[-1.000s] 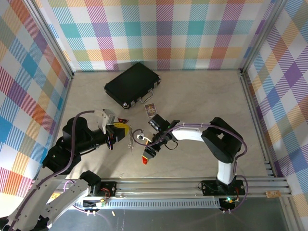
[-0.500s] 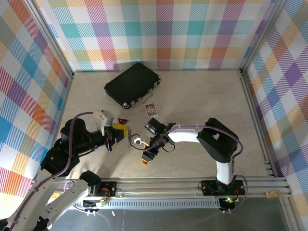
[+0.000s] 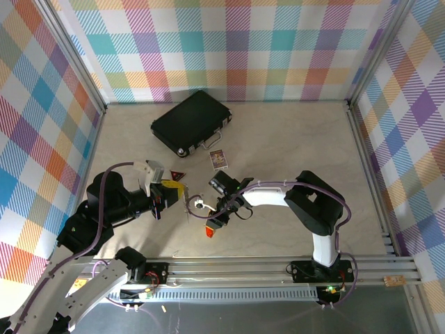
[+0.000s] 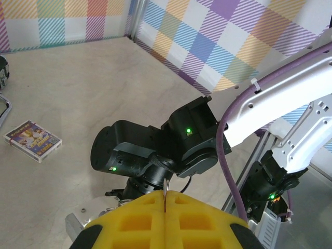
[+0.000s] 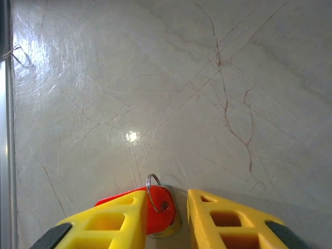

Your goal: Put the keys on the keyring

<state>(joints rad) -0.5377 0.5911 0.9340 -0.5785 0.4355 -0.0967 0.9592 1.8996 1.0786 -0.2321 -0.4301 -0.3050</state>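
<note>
In the top view we see the left gripper (image 3: 179,197) high over the table (image 3: 292,139), pointing toward 3 o'clock. The right gripper (image 3: 212,226) reaches in from the other side, pointing toward 7 o'clock. From above they look close together, a little toward 8 o'clock from the table's centre.

The left gripper's yellow pads (image 4: 197,220) are pressed together. In the left wrist view a thin metal wire rises out of the seam between them: this is the keyring (image 4: 165,185), pinched by its edge. From above it reads as a thin grey loop at 3 o'clock of the left fingertips, between the two grippers.

In the right wrist view the right gripper's fingers (image 5: 119,220) stand a little apart, with the keys (image 5: 155,212) in the gap, a small bright red piece carrying a tiny wire ring. The red piece lies against the finger at 9 o'clock, and a slim gap shows beside the finger at 3 o'clock. From above, the keys sit at 5 o'clock of the keyring, far below it.

Toward 12 o'clock of the grippers lie a small card box (image 3: 217,158) and a dark red triangle (image 3: 177,174), with a black case (image 3: 191,122) beyond them at 11 o'clock
</note>
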